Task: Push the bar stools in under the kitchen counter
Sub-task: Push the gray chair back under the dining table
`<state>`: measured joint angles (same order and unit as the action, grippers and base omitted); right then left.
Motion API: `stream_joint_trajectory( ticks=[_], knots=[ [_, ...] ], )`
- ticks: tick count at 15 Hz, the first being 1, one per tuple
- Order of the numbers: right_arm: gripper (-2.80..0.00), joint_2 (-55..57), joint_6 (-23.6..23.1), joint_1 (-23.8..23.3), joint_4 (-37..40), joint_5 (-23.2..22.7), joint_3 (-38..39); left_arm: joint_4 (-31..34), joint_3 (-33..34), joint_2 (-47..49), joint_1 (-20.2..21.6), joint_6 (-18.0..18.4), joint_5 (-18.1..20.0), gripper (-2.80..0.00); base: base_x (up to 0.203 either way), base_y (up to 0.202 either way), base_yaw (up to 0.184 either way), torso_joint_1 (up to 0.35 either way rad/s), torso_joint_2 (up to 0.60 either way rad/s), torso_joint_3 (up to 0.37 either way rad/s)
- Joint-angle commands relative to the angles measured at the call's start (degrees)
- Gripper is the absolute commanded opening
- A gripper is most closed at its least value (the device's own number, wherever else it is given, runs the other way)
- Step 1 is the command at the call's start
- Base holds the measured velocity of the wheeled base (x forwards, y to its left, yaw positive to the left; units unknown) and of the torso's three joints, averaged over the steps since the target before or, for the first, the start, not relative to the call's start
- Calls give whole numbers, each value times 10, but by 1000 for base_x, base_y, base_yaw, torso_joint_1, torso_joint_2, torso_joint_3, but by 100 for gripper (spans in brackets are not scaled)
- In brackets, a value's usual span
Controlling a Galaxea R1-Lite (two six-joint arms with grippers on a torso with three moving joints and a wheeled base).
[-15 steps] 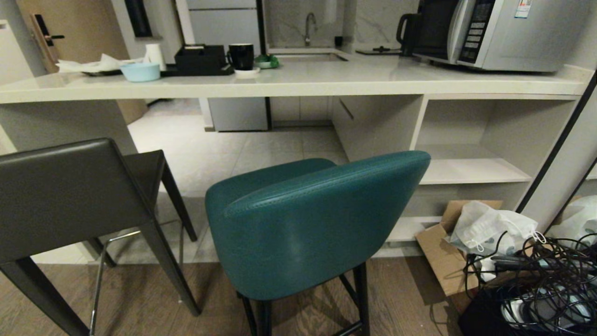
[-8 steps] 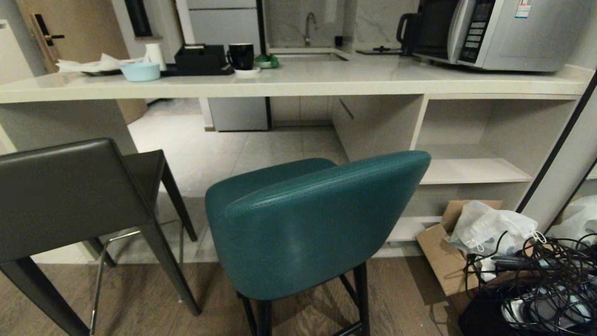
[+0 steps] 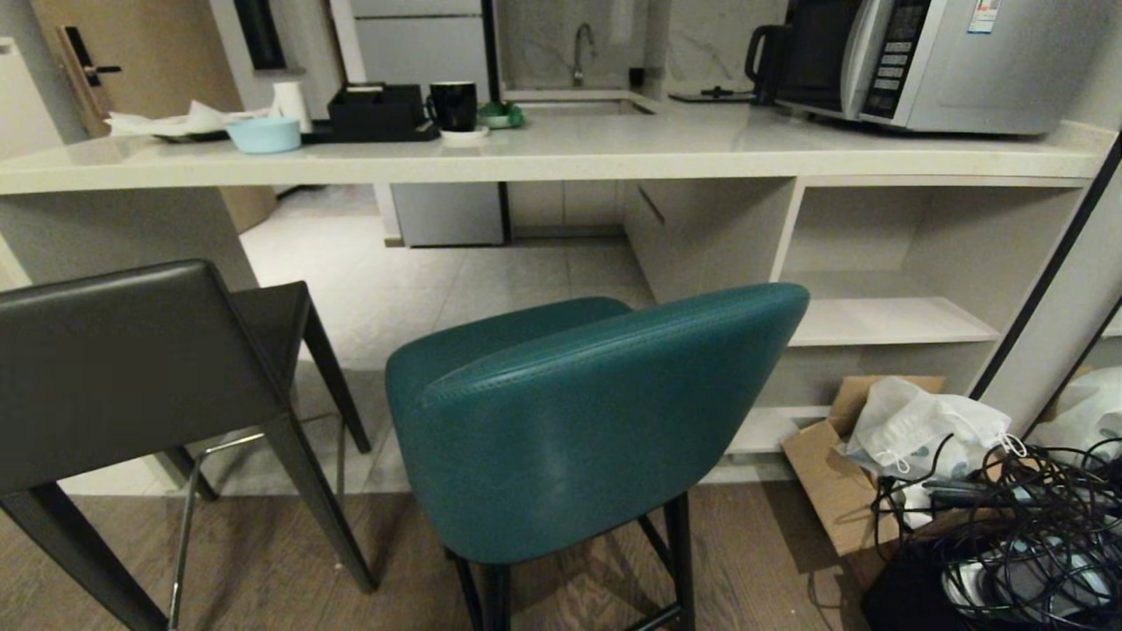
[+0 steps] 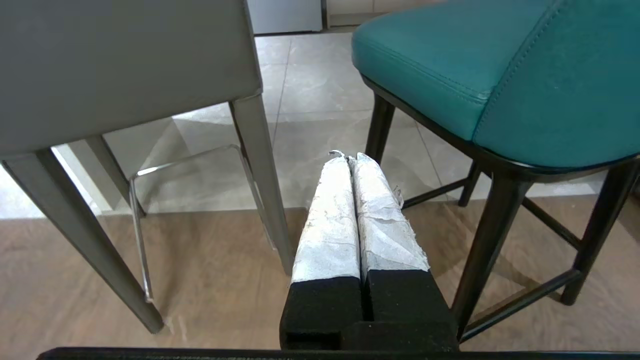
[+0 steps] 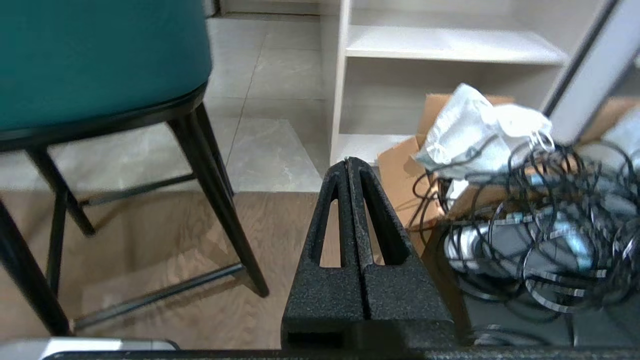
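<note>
The teal stool [image 3: 578,421] stands on the wood floor with its curved back toward the camera, its seat short of the kitchen counter [image 3: 561,162] edge, not tucked beneath. The dark grey stool [image 3: 131,368] stands to its left, well apart, also out in front of the counter, its chrome footrest [image 4: 185,160] visible between the tapered legs. Neither arm shows in the head view. The left gripper [image 4: 348,157], its white-wrapped fingers pressed together and holding nothing, sits low in the gap between the two stools, a grey leg on one side and the teal stool's thin black legs on the other; it touches neither. The right gripper [image 5: 349,161], black fingers closed tip to tip and empty, sits low on the far side of the teal stool, between its black legs and a cardboard box [image 5: 405,170] with a white bag [image 5: 475,130] and tangled cables [image 5: 545,220], in front of the open white shelves [image 5: 450,47]
</note>
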<state>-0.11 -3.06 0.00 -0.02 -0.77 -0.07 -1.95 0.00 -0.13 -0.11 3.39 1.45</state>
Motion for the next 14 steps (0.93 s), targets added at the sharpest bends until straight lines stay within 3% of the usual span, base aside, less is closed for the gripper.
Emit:
stream_joint_trajectory(
  ticks=[1, 11, 14],
  knots=[
    [-280, 1, 19, -1, 0, 6, 1, 2, 9, 2, 1, -1, -2, -280, 0, 0, 0, 0, 0, 0],
    [-280, 1, -35, -1, 3, -12, 1, 0, 9, 2, 0, -9, -3, -280, 0, 0, 0, 0, 0, 0],
    [-280, 1, -33, -1, 4, -9, 1, 0, 9, 2, 0, -14, -4, -280, 0, 0, 0, 0, 0, 0]
  ],
)
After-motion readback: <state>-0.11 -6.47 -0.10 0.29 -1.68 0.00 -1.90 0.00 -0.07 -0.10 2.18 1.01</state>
